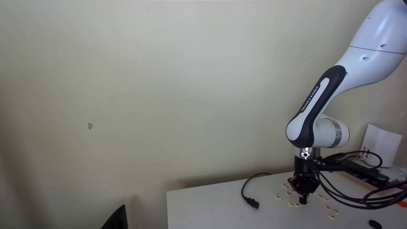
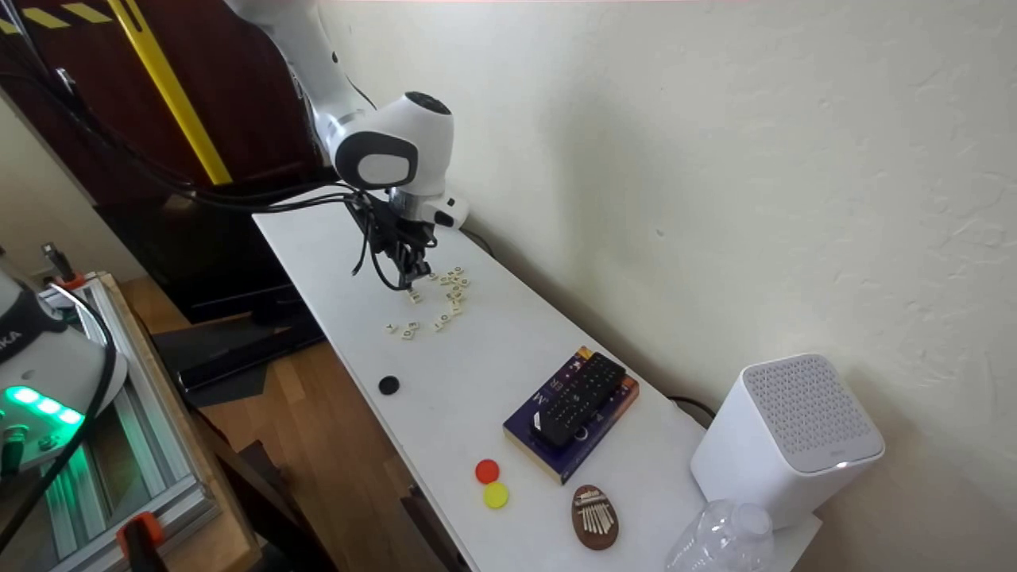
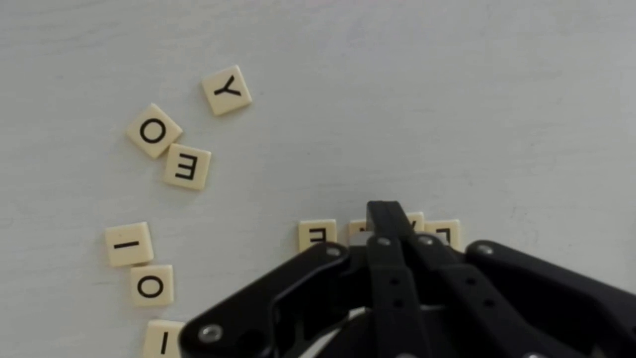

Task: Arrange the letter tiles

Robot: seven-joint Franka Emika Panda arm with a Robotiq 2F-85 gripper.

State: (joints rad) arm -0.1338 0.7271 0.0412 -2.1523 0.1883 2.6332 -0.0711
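Note:
My gripper (image 3: 385, 214) points down with its fingers together in the wrist view. It is over a row of cream letter tiles. In that row an E tile (image 3: 316, 232) stands a little apart at the left, and an L tile (image 3: 445, 231) is at the right. Two tiles between them are partly hidden by the fingers. A Y tile (image 3: 227, 90), an O tile (image 3: 153, 131) and another E tile (image 3: 188, 166) lie at the upper left. More tiles, including an I tile (image 3: 129, 244), lie at the lower left. The gripper also shows in both exterior views (image 1: 303, 199) (image 2: 407, 280).
The white table (image 2: 469, 381) holds a black disc (image 2: 388, 385), a book (image 2: 524, 423) with a remote (image 2: 584, 397) on it, red (image 2: 487, 471) and yellow discs (image 2: 496, 496), and a thumb piano (image 2: 594, 516). A black cable plug (image 1: 252, 203) lies beside the tiles.

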